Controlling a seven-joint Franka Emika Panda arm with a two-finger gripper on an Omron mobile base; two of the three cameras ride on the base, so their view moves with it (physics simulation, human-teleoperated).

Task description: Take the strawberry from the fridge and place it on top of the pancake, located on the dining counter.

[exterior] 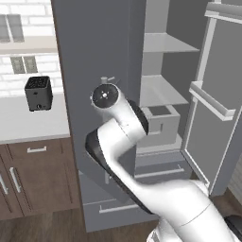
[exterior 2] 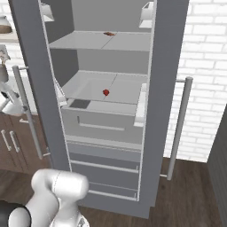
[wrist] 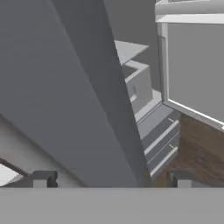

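Fridge (exterior: 101, 56) open in left base view; arm elbow sits against left door edge, so swing round that door before reaching in, I'd judge. Toaster (exterior: 38, 93) on the counter left of fridge. Right base view: strawberry (exterior 2: 106, 92) alone mid-shelf inside fridge, above the drawer (exterior 2: 102, 122), whose inside can't be seen; flat brownish item (exterior 2: 109, 33) on shelf above it. Hand view: jaws spread wide, empty, facing the fridge door's edge; drawers beyond it.

strawberry (exterior 2: 106, 92) on fridge (exterior 2: 166, 53) middle shelf | drawers (exterior 2: 104, 168) below | toaster (exterior: 38, 93) left on counter (exterior: 28, 120)
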